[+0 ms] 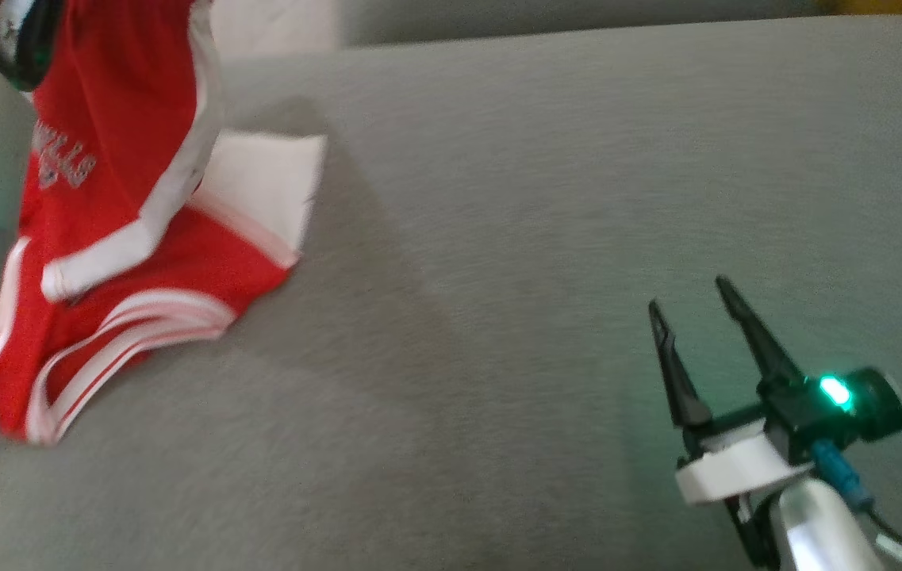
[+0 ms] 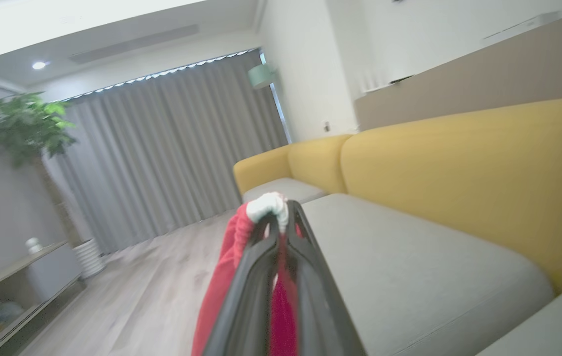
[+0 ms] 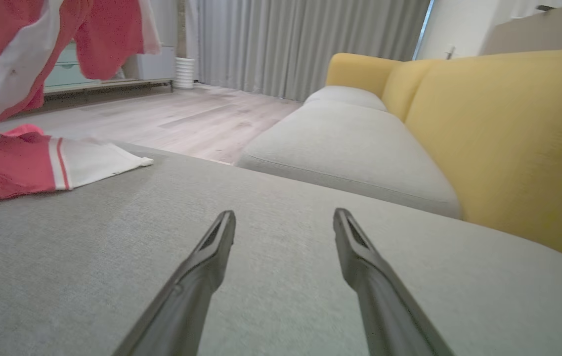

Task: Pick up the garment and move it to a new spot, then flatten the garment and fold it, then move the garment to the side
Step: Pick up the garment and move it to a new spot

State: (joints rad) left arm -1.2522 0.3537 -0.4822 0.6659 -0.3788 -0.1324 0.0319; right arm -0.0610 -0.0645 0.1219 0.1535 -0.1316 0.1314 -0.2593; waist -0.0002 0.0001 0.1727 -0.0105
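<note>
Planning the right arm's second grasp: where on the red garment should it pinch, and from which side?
I'd take the white corner lying flat on the grey cushion, coming in low from the robot's right. The left gripper holds the top of the garment up, so that corner is the free edge nearest the open right gripper.

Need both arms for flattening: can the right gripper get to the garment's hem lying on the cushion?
Probably yes: the right gripper stands open, with nothing but bare cushion between it and the garment.
</note>
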